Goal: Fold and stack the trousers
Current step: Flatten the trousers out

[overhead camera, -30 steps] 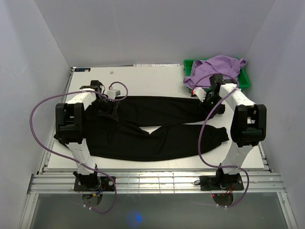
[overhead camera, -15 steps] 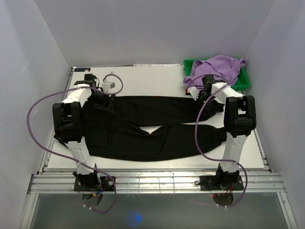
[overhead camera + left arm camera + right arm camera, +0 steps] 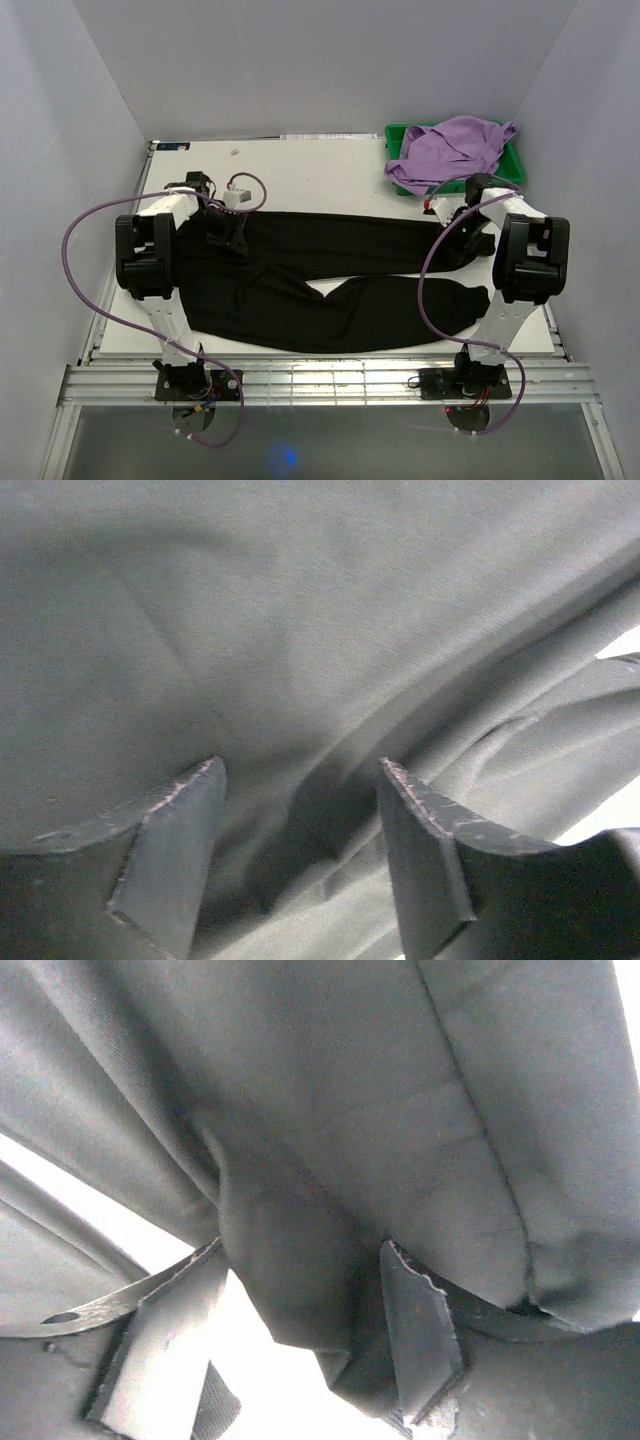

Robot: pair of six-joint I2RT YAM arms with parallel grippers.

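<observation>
White counter (image 3: 330,170) between pale walls carries the trousers (image 3: 330,235), spread almost from left edge to right edge, probably laid flat ready for folding. A green bin (image 3: 515,172) at the far right corner holds a lilac garment (image 3: 450,150). The left pincer (image 3: 300,767) stands open over the waist cloth. The right pincer (image 3: 300,1250) is open around a cuff fold, not clamped.

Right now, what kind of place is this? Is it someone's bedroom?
Probably a robot test booth, not a bedroom: bare white walls box in a table with trousers spread on it, and a left arm and right arm are bolted to a metal rail.
</observation>
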